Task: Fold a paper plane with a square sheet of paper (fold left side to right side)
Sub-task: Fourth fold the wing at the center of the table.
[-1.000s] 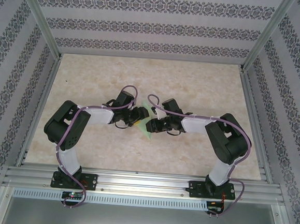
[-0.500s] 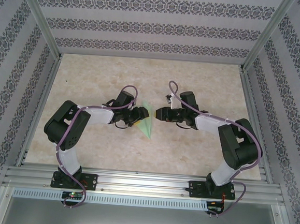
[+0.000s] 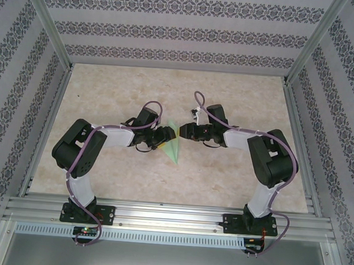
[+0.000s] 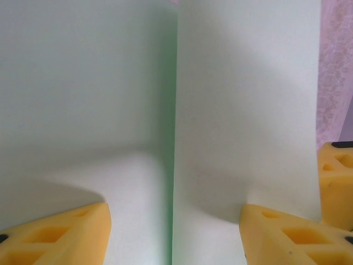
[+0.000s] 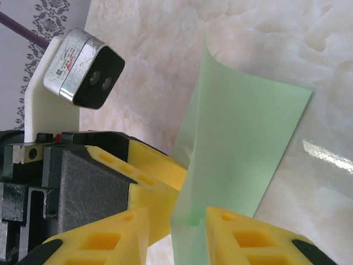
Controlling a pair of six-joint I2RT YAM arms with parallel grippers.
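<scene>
The square sheet of paper point(image 3: 175, 146) is pale mint green and stands half folded at mid-table between both arms. My left gripper point(image 3: 163, 136) is open. In the left wrist view its gripper point(image 4: 175, 212) faces the sheet point(image 4: 242, 110), a straight crease running down the middle, and both yellow fingertips point(image 4: 60, 232) rest spread against it. My right gripper point(image 3: 185, 132) comes in from the right. In the right wrist view, the right gripper point(image 5: 177, 215) is open around the paper's near folded edge point(image 5: 242, 138), which touches the right-hand finger point(image 5: 248, 237) with a gap on the other side.
The marble-patterned table point(image 3: 234, 180) is walled by aluminium posts and patterned panels. The left arm's wrist camera point(image 5: 83, 72) and yellow finger point(image 5: 149, 171) sit right behind the paper, close to my right fingers.
The right arm drew back from the paper to the right and up, then came in again, its jaws now around the paper's edge. The left arm and paper have stayed put.
</scene>
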